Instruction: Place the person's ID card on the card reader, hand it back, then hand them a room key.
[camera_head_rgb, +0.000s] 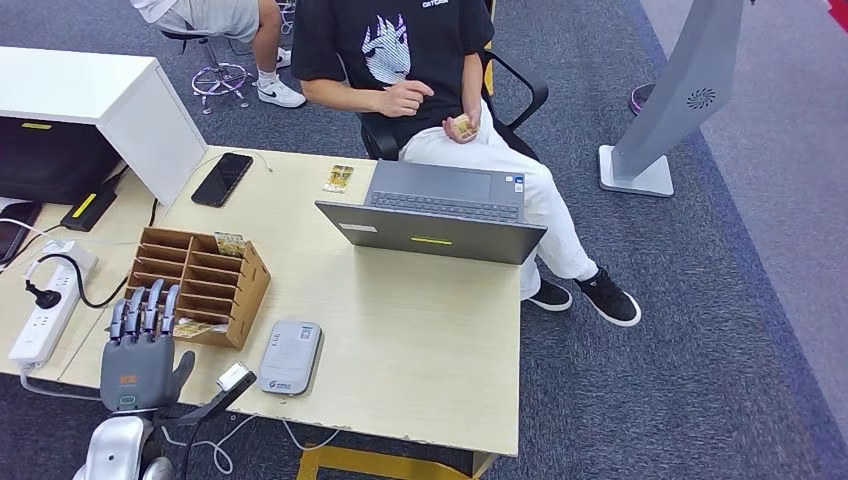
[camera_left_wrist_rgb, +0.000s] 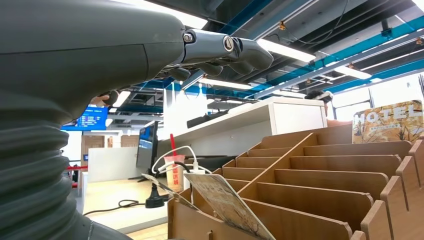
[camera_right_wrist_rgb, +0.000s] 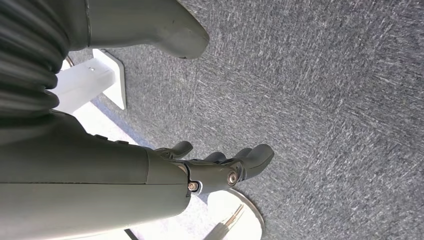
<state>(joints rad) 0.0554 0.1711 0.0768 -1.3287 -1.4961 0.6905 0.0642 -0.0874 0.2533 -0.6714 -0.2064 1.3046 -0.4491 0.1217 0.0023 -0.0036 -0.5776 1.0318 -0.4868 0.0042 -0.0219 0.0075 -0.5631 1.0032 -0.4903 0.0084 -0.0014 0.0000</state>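
Wooden rack at the left hand, ID card with the person

Pale wood made up the desk (camera_head_rgb: 420, 330), the largest thing in reach, set between robot and seated person (camera_head_rgb: 420, 60) so both could get at its top. An open grey laptop (camera_head_rgb: 440, 215) sat at the far edge, facing the person. Nearer the robot stood a slotted wooden rack (camera_head_rgb: 200, 280), its compartments tilted toward the robot, likely so room keys could be drawn out; 1 printed card (camera_head_rgb: 229, 243) stood in a back slot and two more lay in front ones (camera_left_wrist_rgb: 227, 205). Just beside the rack lay the grey card reader (camera_head_rgb: 290, 357), flat and bare, with nothing on it. A black phone (camera_head_rgb: 222, 178) and a small yellow card (camera_head_rgb: 338, 178) lay apart near the far edge.

The left hand (camera_head_rgb: 140, 350) hovered at the rack's near corner, fingers spread and straight, holding nothing. The right hand (camera_right_wrist_rgb: 220, 167) hung toward carpet, fingers open and extended, empty.

The person held something small and yellowish (camera_head_rgb: 462, 127) at the lap, probably the ID card, so the reading step looked not yet begun.
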